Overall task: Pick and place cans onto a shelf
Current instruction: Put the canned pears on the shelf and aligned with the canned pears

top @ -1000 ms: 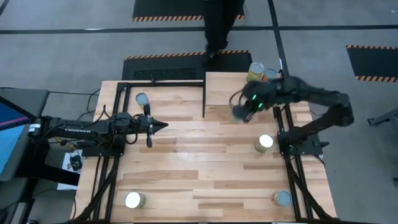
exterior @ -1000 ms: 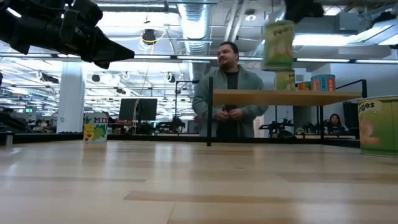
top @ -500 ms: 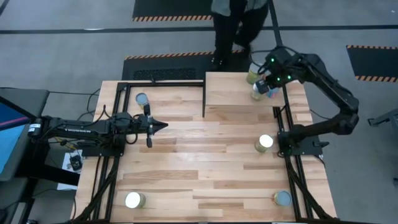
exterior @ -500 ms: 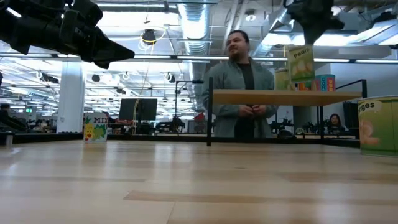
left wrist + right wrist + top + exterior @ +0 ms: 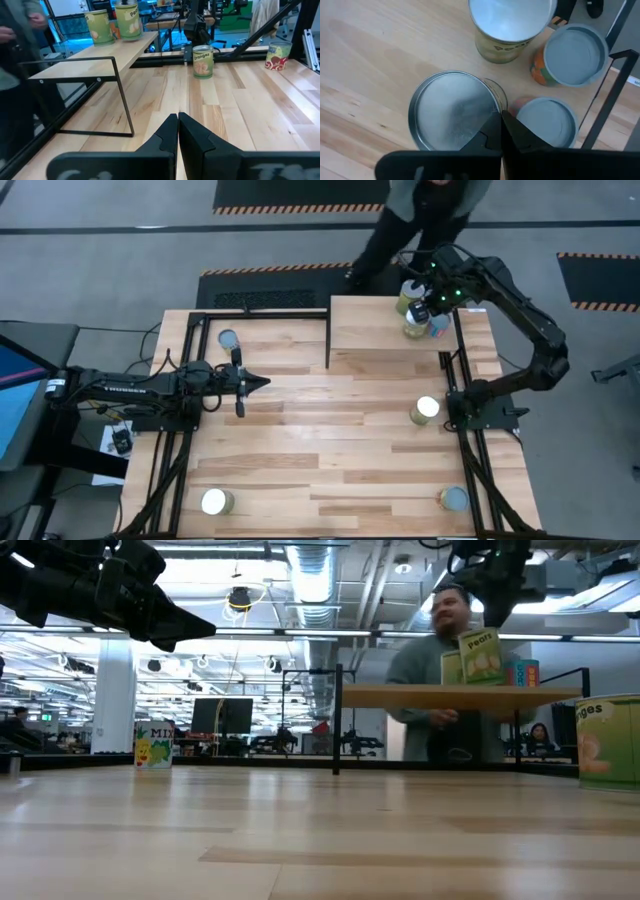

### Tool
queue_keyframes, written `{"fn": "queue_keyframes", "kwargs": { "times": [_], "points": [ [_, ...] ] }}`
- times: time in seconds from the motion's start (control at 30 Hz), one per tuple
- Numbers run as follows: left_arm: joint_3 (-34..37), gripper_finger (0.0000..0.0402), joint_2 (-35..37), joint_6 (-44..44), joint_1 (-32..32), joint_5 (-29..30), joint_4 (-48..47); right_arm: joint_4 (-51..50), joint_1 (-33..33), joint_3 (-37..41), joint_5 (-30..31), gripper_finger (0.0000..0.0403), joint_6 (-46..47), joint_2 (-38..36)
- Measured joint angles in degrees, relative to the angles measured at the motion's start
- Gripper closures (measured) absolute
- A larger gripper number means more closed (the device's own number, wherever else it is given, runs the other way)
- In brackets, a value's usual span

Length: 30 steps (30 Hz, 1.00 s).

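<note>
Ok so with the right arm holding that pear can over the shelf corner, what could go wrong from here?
1. The right gripper seems to pinch the pear can only at its rim, and the can hangs tilted; it may land on an edge and topple.
2. Three other cans crowd that corner of the shelf; setting down or pulling away could knock one off.
3. A person stands right behind the shelf, near the arm.
</note>
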State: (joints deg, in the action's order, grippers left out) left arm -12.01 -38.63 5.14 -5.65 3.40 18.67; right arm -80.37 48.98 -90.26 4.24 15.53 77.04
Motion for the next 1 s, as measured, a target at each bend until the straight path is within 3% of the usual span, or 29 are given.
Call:
{"fn": "queue_keyframes", "kwargs": {
  "times": [0.33,0.73,1.0],
  "points": [
    [0.0,0.0398,0.0,-0.1,0.0,0.0,0.0,0.1,0.0,0.0,-1.5,0.0387,0.3,1.3],
    [0.0,0.0398,0.0,-0.1,0.0,0.0,0.0,1.5,0.0,0.0,-1.3,0.0326,0.9,1.3],
    [0.0,0.0398,0.0,-0.1,0.0,0.0,0.0,1.7,-0.9,-4.5,-1.1,0.0332,-1.9,0.8]
  ]
}}
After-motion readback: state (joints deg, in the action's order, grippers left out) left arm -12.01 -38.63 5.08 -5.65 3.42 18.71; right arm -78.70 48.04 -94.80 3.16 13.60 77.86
